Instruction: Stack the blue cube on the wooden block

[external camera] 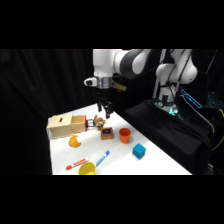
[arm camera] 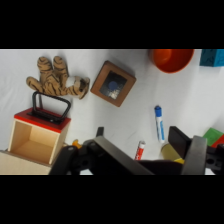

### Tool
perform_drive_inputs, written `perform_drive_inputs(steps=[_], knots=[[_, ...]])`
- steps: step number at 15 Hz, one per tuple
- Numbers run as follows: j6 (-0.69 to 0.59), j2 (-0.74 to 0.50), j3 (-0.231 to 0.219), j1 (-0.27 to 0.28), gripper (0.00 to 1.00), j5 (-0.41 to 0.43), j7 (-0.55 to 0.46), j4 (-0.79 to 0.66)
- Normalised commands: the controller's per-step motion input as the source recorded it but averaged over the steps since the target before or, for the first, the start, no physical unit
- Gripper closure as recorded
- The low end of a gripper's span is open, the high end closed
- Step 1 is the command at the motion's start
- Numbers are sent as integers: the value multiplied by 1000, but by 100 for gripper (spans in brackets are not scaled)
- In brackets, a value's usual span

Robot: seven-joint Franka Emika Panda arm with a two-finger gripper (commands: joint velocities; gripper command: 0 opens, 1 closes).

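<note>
The black two-finger gripper [external camera: 104,113] hangs above the far part of the white surface [external camera: 150,160], its fingers spread apart and holding nothing. Just below it sits the small brown wooden block [external camera: 107,132], square in outline, with a dark blue square mark on its top face; in the wrist view the block [arm camera: 113,83] lies clear of the fingers. Beside it lies a striped plush tiger [arm camera: 56,77], soft and tan, and next to that a pale wooden box [external camera: 65,126] with a slot in its lid. A round orange cup [external camera: 124,135] stands just beside the block. The teal-blue cube [external camera: 139,151] rests nearer the camera, well apart from the block. A blue-and-white marker pen [external camera: 102,158], a red-and-white pen [external camera: 76,164] and a yellow bowl [external camera: 87,169] lie at the near edge.
</note>
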Motion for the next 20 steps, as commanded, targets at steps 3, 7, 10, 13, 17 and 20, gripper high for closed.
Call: perform_drive_inputs(steps=[3, 7, 10, 13, 17, 20], knots=[[-24, -44, 44, 5, 0, -43, 61, -34], [-47, -120, 75, 56, 0, -49, 132, -95], [-25, -190, 93, 93, 0, -12, 182, -160], [-6, -232, 96, 104, 0, -4, 239, -191], [16, -232, 102, 111, 0, 5, 252, -199], [61, -190, 121, 127, 0, 25, 242, -191]])
